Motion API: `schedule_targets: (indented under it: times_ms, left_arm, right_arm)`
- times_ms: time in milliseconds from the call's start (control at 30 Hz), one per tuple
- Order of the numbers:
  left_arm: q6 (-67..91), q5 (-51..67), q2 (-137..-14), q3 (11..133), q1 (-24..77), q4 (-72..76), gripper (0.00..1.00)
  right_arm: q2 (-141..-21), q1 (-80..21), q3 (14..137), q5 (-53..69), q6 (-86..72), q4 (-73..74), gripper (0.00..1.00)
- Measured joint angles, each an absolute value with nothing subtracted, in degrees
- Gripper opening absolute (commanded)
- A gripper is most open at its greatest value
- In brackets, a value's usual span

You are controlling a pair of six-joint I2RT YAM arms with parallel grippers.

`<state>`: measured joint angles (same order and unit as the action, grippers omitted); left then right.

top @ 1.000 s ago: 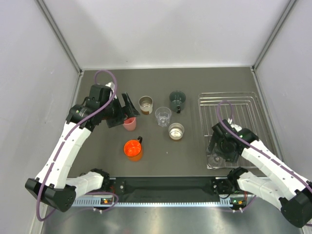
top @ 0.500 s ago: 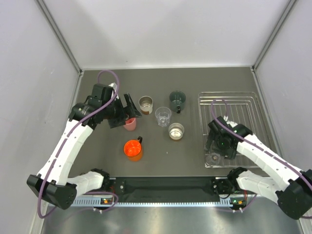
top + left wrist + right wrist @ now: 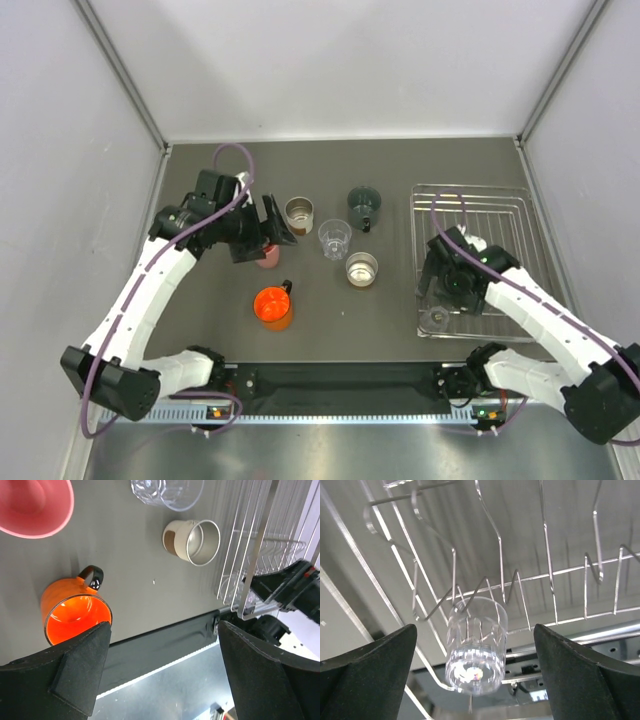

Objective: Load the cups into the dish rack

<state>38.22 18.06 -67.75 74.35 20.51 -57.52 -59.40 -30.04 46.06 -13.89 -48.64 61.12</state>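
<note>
Since a second ago my right gripper [image 3: 475, 627] had lifted off the small clear plastic tumbler [image 3: 475, 647], fingers wide apart and empty. The tumbler stood in the silver wire dish rack's [image 3: 550, 575] near left corner, long axis roughly vertical; mouth direction undetermined. My left gripper [image 3: 164, 625], fingers likewise spread, hovered by the pale pink cup [image 3: 32, 505], judged next.

My dark bench [image 3: 330, 165] carries six cups around the middle of the frame. A steel cup [image 3: 299, 213] and a green cup [image 3: 362, 206] stand uppermost, with a clear cup [image 3: 334, 238] just below between them. A second steel cup [image 3: 361, 269] stands lower right, a pink cup [image 3: 267, 257] to the left and an orange cup [image 3: 272, 306] lowest. The wire rack [image 3: 470, 187] sits at the right.
</note>
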Motion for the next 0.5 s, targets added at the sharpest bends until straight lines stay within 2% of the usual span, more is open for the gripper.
schedule_targets:
  times_ms: [333,500]
  left_arm:
    - [37.6,21.6,-71.3,74.4,23.3,-56.8,0.87]
    - [37.5,17.4,-75.5,77.2,28.4,-57.5,0.87]
  right_arm:
    - [-54.8,-29.8,54.8,-13.2,-46.5,66.8,1.00]
    - [-57.0,-29.8,62.5,-13.5,-44.6,72.6,1.00]
